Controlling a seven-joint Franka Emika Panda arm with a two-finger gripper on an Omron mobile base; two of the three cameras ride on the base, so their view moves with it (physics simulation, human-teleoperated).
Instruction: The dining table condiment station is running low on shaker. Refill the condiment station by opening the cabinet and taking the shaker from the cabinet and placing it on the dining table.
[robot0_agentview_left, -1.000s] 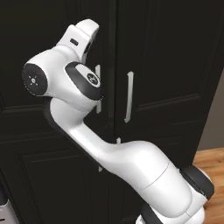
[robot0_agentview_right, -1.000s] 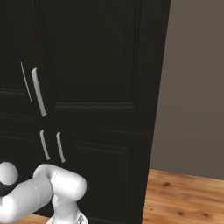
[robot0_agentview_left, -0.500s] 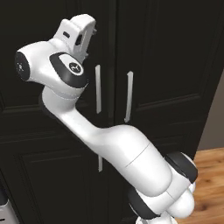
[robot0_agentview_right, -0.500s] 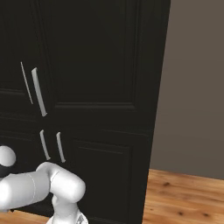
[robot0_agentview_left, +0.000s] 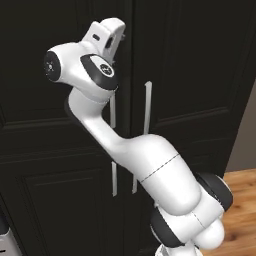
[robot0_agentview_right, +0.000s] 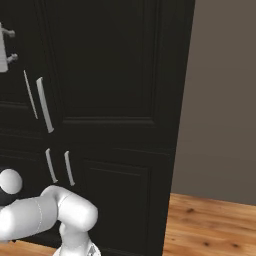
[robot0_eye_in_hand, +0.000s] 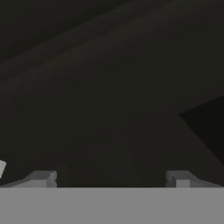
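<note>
Close ahead of the wide-open, empty gripper (robot0_eye_in_hand: 109, 178) stands the black cabinet (robot0_agentview_right: 115, 75), both doors shut. Its door is judged stiff and heavy, best taken by the slim silver handle (robot0_agentview_left: 147, 107) below and right of the hand.

**Kitchen corner with wood floor and grey wall**

A plain grey-brown wall (robot0_agentview_right: 220, 100) stands to the right of a tall black unit. Below the wall, a warm orange-brown plank floor (robot0_agentview_right: 210, 227) runs up to its foot. Lighting is soft and even.
</note>
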